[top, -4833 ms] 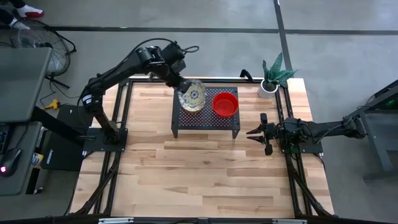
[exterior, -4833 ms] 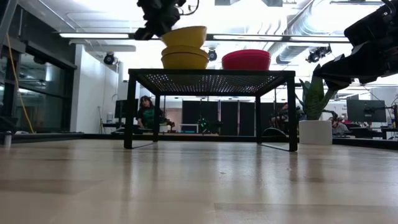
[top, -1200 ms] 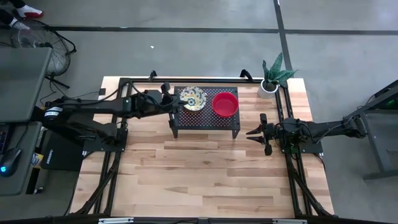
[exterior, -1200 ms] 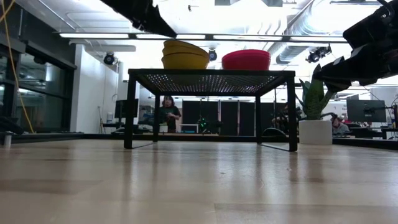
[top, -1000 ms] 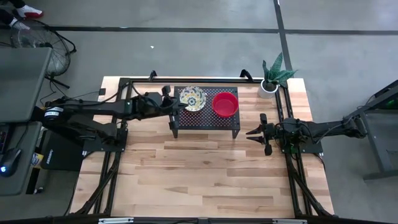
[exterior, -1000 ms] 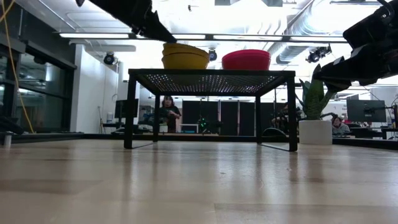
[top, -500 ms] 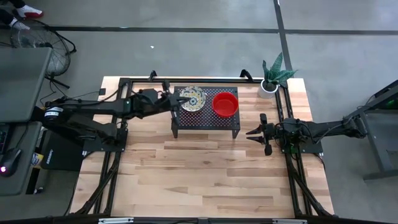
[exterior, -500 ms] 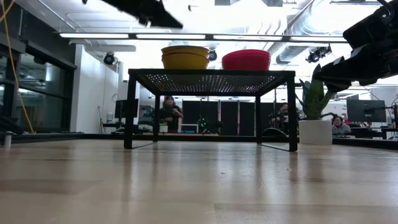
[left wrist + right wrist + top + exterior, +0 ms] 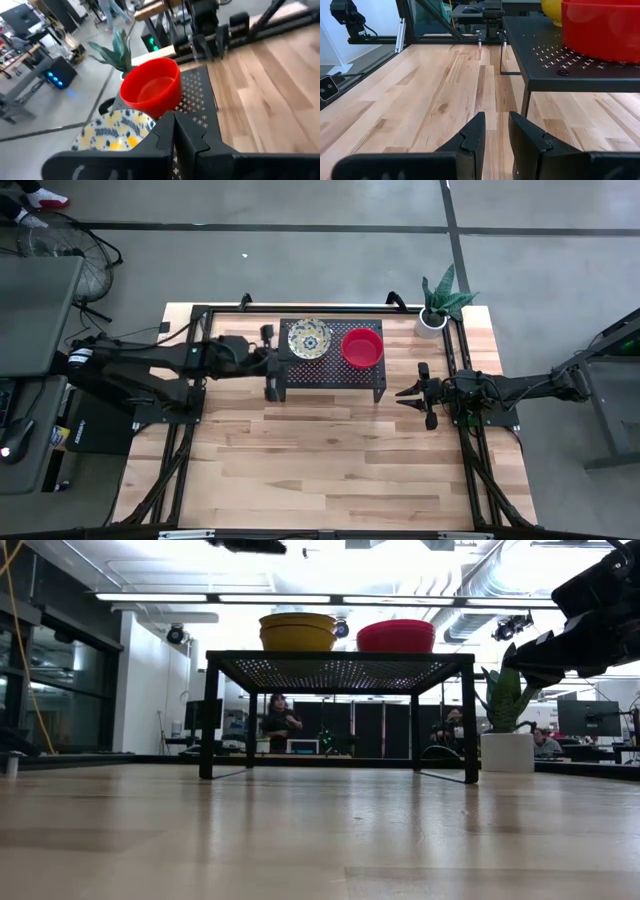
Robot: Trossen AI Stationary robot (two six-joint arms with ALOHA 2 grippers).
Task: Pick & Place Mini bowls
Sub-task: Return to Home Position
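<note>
A black perforated rack (image 9: 330, 375) stands at the table's far middle. On it sits a cream floral bowl stack (image 9: 308, 339), yellow outside in the low view (image 9: 297, 632), with the red bowl (image 9: 362, 347) (image 9: 396, 636) to its right. My left gripper (image 9: 272, 363) is shut, at the rack's left edge, above and apart from the floral bowl (image 9: 115, 131); the red bowl (image 9: 151, 90) lies beyond. My right gripper (image 9: 412, 393) waits, slightly open, right of the rack, facing it (image 9: 495, 131).
A white plant pot (image 9: 431, 320) with green leaves stands at the table's far right corner. Black frame rails run along the table's left, right and far sides. Bare wood (image 9: 330, 460) spreads across the near half. People show in the room behind (image 9: 278, 720).
My left gripper has drawn back from the floral bowl and risen toward the top of the low view. The top floral bowl, tilted a second ago, now sits level in its stack.
</note>
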